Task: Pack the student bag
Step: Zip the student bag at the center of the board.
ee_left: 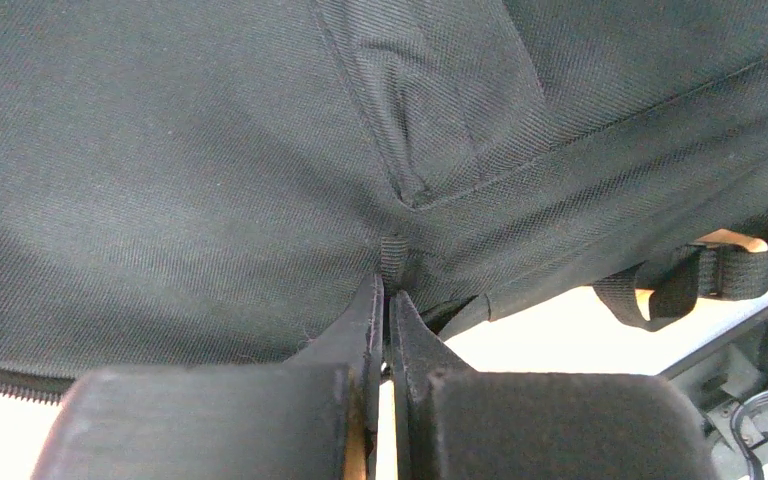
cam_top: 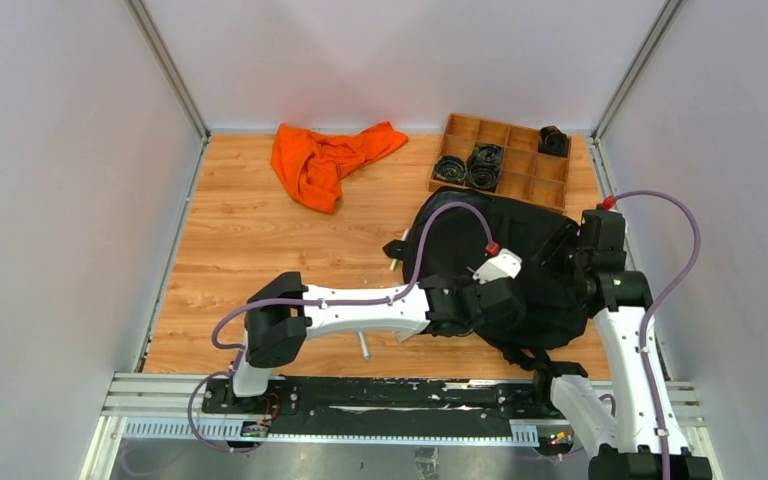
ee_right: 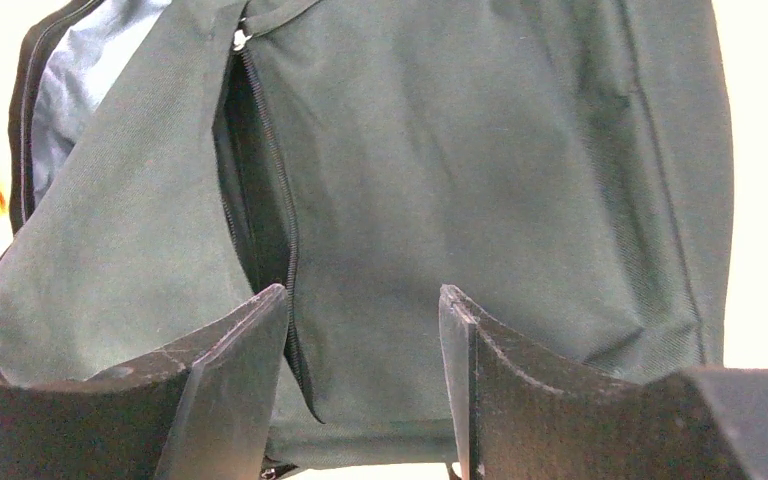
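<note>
The student bag (cam_top: 520, 250), a big black fabric backpack, lies on the wooden table at centre right. My left gripper (ee_left: 385, 292) is shut on a small webbing tab (ee_left: 392, 258) at a seam on the bag's lower edge, and a strap (ee_left: 695, 280) hangs to its right. My right gripper (ee_right: 360, 300) is open and close over the bag's fabric (ee_right: 480, 170) with nothing between its fingers. An open zipper (ee_right: 265, 170) runs up from beside its left finger, and pale lining (ee_right: 90, 70) shows at the upper left.
An orange cloth (cam_top: 325, 160) lies crumpled at the back of the table. A wooden compartment tray (cam_top: 530, 168) at the back right holds black coiled items (cam_top: 483, 165). A small pale stick (cam_top: 364, 346) lies near the left arm. Grey walls enclose the table.
</note>
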Tool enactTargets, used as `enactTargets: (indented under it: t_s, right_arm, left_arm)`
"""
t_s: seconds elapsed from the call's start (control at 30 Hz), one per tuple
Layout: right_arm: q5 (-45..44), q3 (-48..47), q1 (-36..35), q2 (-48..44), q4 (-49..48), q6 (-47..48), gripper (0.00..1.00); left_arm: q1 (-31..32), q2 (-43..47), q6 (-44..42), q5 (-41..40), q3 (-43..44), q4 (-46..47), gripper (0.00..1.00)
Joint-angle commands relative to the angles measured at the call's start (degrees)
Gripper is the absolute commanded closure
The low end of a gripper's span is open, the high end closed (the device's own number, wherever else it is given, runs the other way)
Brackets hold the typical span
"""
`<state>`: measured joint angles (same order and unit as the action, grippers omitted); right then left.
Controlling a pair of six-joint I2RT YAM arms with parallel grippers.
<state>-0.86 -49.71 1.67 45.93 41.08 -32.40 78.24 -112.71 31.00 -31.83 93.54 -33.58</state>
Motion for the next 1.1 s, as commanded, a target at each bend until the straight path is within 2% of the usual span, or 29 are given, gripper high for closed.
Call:
enactTargets:
  t_s: [0.0, 0.2, 0.3, 0.4, 0.47, 0.53, 0.57, 0.63, 0.8, 0.87, 0.97, 1.07]
  right_arm:
    - [7.14, 2.09, 0.09, -0.23, -3.18, 1.82, 0.38]
    - [19.48, 4.7, -0.79, -0.61, -3.57, 5.73, 0.35]
    - [24.44, 5.27, -1.47, -2.64, -2.28, 7.3, 0.32]
    - [22.46, 4.71, -4.91, -5.54, 0.76, 6.83, 0.31]
    - [21.31, 4.3, -6.44, -5.92, 2.94, 5.29, 0.32]
    - [23.59, 4.51, -7.13, -5.84, 3.46, 4.37, 0.37]
    - [26.56, 4.8, -7.45, -6.0, 2.2, 5.52, 0.41]
    - [29.71, 4.66, -10.36, -6.19, 0.13, 9.68, 0.41]
    - [27.21, 3.76, -22.22, -6.41, -2.25, 18.19, 0.38]
    - [22.0, 5.5, -28.75, -6.39, -5.15, 19.87, 0.38]
    - [12.02, 7.5, -37.19, -6.16, -8.79, 23.96, 0.38]
    - [8.37, 8.88, -42.9, -6.29, -13.07, 28.42, 0.35]
  left_arm:
    - [0.36, 5.01, 2.1, -3.33, -0.12, -0.25, 1.0]
    - [-3.0, 11.44, 5.4, -1.54, -5.23, -0.44, 1.0]
    - [-5.95, 16.73, 4.7, 7.3, -11.82, 6.91, 1.0]
    - [-8.32, 21.42, 5.67, 12.59, -18.65, 14.86, 1.0]
    - [-8.9, 23.63, 5.5, 13.87, -22.02, 18.1, 1.0]
    - [-9.34, 24.46, 4.82, 15.83, -23.56, 19.27, 1.0]
    - [-9.41, 24.56, 4.65, 16.71, -23.65, 19.42, 1.0]
    - [-9.55, 24.39, 4.3, 17.54, -23.47, 19.28, 1.0]
    - [-11.24, 24.38, 4.58, 18.04, -22.57, 16.83, 1.0]
    - [-14.31, 25.07, 7.2, 23.18, -24.17, 18.74, 1.0]
    - [-19.66, 27.61, 11.85, 35.48, -31.22, 29.92, 1.0]
    - [-22.2, 29.27, 13.72, 39.44, -35.95, 36.84, 1.0]
